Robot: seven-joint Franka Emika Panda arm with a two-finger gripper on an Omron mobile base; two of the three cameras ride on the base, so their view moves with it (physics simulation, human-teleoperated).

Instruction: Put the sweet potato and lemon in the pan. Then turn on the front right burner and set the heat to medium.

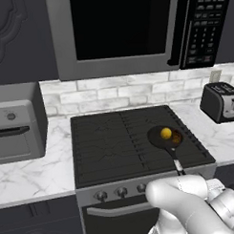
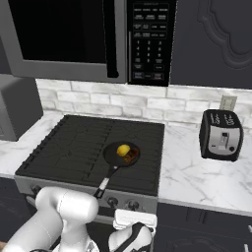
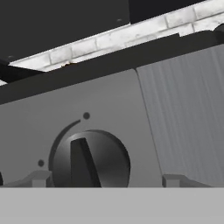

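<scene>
The black pan (image 1: 155,139) (image 2: 110,155) rests on the front right burner (image 1: 189,152) (image 2: 142,173) of the black cooktop, its long handle pointing toward me. Inside the pan, the yellow lemon (image 1: 166,132) (image 2: 123,149) lies beside the orange-brown sweet potato (image 1: 177,137) (image 2: 131,156). My gripper (image 3: 107,179) is low against the stove's grey front panel. Its jaws stand open to either side of a round dark knob (image 3: 89,159), whose ridge stands almost upright. In the base views my white arm bends down in front of the stove.
A row of knobs (image 1: 121,191) (image 2: 112,201) lines the stove front. A black toaster (image 1: 221,102) (image 2: 221,134) stands on the marble counter to the right and a grey toaster oven (image 1: 16,125) to the left. A microwave (image 1: 120,28) hangs above the cooktop.
</scene>
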